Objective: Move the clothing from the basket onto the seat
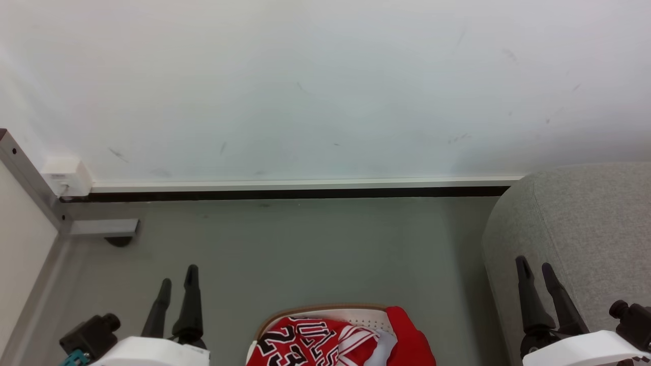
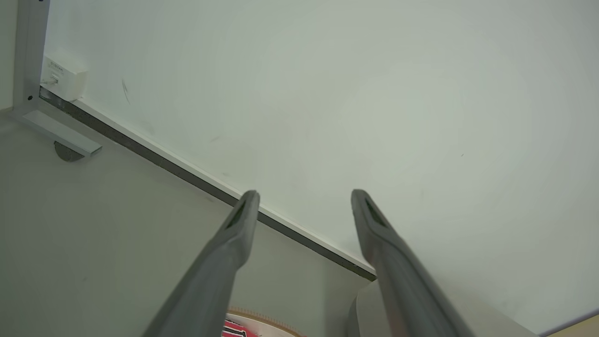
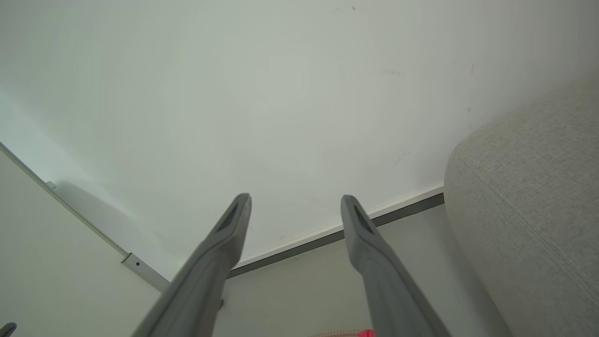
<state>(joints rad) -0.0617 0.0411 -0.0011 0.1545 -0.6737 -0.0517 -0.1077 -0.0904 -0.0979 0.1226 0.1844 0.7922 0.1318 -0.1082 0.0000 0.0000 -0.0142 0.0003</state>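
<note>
Left claw (image 1: 178,275) and right claw (image 1: 534,263) both spread wide, empty — clothing (image 1: 310,343) crumpled in basket (image 1: 325,308), cropped by frame edge, long axis unclear.

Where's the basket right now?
In the head view, the basket sits on the floor at bottom centre, holding the red clothing, left of the grey seat.

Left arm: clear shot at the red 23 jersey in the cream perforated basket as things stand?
Probably yes. The open left tool hangs over grey floor just left of the cream plastic basket, and the red basketball jersey lies on top, uncovered. Nothing stands between them.
</note>
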